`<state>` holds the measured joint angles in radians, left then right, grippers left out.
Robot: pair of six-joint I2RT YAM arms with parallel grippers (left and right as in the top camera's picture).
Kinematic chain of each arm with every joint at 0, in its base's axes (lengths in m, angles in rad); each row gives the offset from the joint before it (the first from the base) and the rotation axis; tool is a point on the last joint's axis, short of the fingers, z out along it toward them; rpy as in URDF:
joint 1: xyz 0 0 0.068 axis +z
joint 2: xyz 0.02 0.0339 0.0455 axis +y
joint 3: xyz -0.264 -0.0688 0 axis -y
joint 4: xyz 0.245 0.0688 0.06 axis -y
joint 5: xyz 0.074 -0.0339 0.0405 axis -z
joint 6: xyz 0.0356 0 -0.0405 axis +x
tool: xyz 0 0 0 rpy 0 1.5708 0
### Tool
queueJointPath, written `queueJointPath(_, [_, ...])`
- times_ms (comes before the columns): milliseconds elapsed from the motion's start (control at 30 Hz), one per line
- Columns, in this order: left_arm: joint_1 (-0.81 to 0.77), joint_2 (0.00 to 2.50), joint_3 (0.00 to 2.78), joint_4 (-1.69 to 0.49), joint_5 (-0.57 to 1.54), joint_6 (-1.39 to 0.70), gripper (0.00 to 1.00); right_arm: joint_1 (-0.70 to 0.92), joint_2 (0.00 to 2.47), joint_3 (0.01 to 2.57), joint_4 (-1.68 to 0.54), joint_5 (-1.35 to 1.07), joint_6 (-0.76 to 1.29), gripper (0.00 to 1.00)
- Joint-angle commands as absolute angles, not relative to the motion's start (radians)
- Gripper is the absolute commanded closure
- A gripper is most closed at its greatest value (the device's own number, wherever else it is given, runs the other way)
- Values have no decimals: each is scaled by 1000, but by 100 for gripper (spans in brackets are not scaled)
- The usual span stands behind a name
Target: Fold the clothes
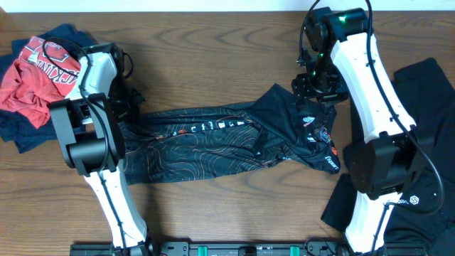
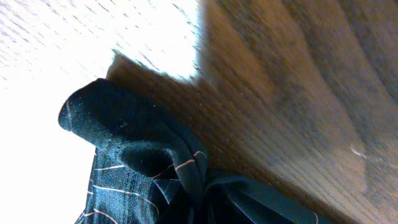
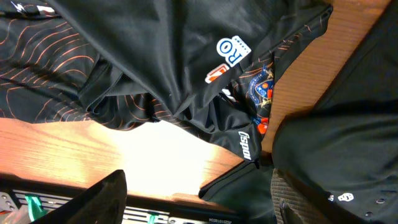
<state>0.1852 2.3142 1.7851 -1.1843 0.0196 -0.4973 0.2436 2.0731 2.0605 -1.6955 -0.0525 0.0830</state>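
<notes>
pile at left: A red shirt [image 1: 35,78] is heaped on a navy garment [image 1: 21,131] near the left edge of the table [image 1: 213,43]. Both are judged to be parked there, clear of the working area, until their turn comes.
red shirt writing: White block lettering is printed on the chest. Only "CKIN" can be made out, the rest being lost in the folds.
left end effector [image 1: 134,107]: It is closed together on the left end of the jersey [image 1: 213,142]. In the left wrist view the cloth [image 2: 137,149] is seen gathered into a bunch toward the bottom edge, though the fingers themselves are not shown. The hold is judged to be placed there so that this end can be drawn taut or carried over.
jersey position: It is laid lengthwise across the middle of the table, between the two arms. The left half is fairly flat, while the right half is rumpled and doubled over itself.
jersey writing: A row of small coloured logos along the middle is too small to be read. In the right wrist view a white-and-blue patch [image 3: 232,51] reading "RO" is seen. A round blue-and-red crest [image 3: 260,87] and white hem lettering like "ispor" are also seen.
right end effector [image 1: 316,89]: It is held over the rumpled right end with its fingers [image 3: 102,199] spread apart and nothing clamped. It is judged to be poised for a fresh hold.
far right: A black garment [image 1: 426,85] is left partly under the right arm.
</notes>
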Motion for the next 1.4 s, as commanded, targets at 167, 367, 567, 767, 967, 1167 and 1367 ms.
queueJointPath(167, [168, 2340, 1781, -1177, 1, -502, 94, 257, 2041, 2078, -1697, -49, 74, 23])
queueJointPath(367, [136, 2326, 1813, -1234, 1, -537, 94, 257, 2041, 2078, -1688, -48, 73, 20])
queueJointPath(567, [113, 2248, 1853, -1318, 19, -565, 94, 255, 2041, 2078, -1666, -48, 73, 17])
queueJointPath(767, [97, 2126, 1853, -1431, 19, -597, 94, 255, 2041, 2078, -1643, -49, 62, 12])
queueJointPath(967, [60, 2066, 1852, -1586, 19, -608, 94, 255, 2041, 2078, -1642, -49, 50, 9])
queueJointPath(1167, [-19, 2066, 1791, -1668, 19, -619, 94, 255, 2041, 2078, -1649, -49, 50, 9])
queueJointPath(1367, [-113, 2064, 1665, -1685, 20, -657, 94, 255, 2041, 2078, -1676, -49, 43, 9])
